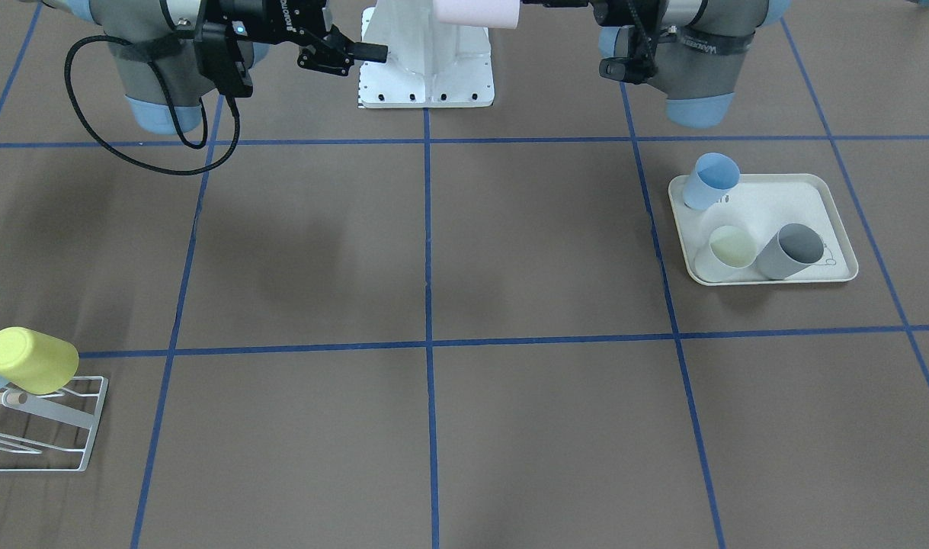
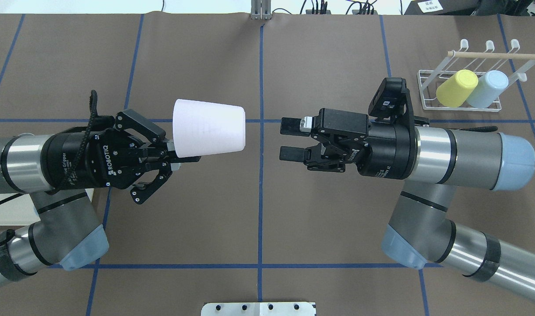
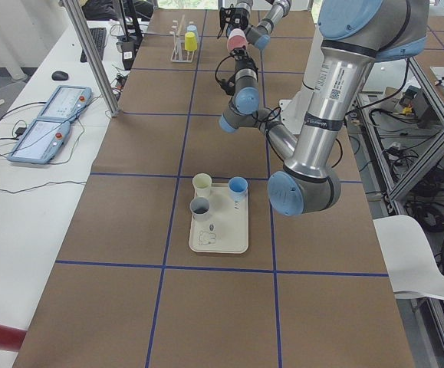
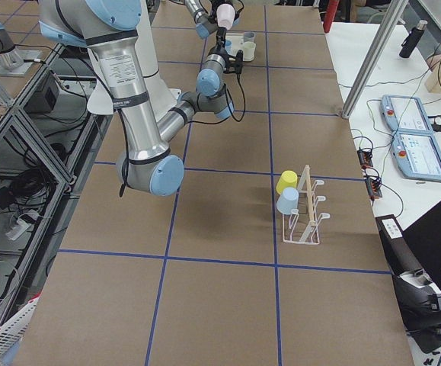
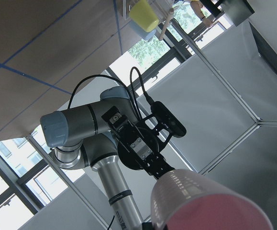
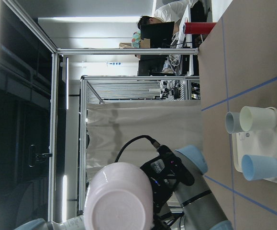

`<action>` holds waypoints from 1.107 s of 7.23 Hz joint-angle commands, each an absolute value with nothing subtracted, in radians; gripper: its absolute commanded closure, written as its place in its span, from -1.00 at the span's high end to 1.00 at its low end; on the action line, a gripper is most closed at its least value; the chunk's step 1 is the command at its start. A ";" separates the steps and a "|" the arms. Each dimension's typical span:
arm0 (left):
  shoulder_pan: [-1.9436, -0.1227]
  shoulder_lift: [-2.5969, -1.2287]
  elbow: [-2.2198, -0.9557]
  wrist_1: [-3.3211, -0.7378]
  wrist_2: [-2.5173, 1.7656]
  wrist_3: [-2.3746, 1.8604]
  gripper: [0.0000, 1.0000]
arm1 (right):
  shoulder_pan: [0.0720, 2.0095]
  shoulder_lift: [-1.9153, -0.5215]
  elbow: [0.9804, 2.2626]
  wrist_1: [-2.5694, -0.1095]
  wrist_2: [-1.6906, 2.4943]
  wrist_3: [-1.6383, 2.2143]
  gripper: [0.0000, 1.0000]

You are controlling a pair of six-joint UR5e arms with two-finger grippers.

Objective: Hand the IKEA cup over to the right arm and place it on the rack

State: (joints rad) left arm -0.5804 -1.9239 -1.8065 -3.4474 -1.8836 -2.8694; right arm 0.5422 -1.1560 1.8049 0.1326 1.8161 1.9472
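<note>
A pale pink IKEA cup (image 2: 208, 128) hangs on its side high above the table's middle, its base toward the right arm. My left gripper (image 2: 181, 154) is shut on the cup's rim. The right arm (image 2: 460, 149) reaches in from the other side, and its gripper (image 2: 289, 139) stands open with nothing in it, a short gap from the cup's base. In the right wrist view the cup's round base (image 6: 121, 196) fills the lower middle. The white wire rack (image 2: 495, 55) with its wooden rod stands at the far right, well in front of the right gripper.
A yellow cup (image 2: 457, 87) and a pale blue cup (image 2: 487, 88) sit on the rack. A cream tray (image 1: 830, 206) on the robot's left side holds a blue cup (image 1: 712, 179), a cream cup (image 1: 732, 248) and a grey cup (image 1: 792, 250). The white robot base (image 1: 426, 69) is behind.
</note>
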 commanded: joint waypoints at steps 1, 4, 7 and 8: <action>-0.572 -1.928 -1.799 -3.450 -1.876 -2.870 -1.00 | 0.490 -1.117 1.807 0.133 1.741 1.945 0.96; -0.539 -1.948 -1.798 -3.448 -1.875 -2.870 -1.00 | 0.469 -1.112 1.804 0.132 1.713 1.945 0.96; -0.520 -1.954 -1.790 -3.447 -1.873 -2.864 -1.00 | 0.466 -1.111 1.804 0.132 1.700 1.945 0.82; -0.520 -1.968 -1.789 -3.442 -1.873 -2.862 -1.00 | 0.465 -1.112 1.802 0.132 1.700 1.945 0.66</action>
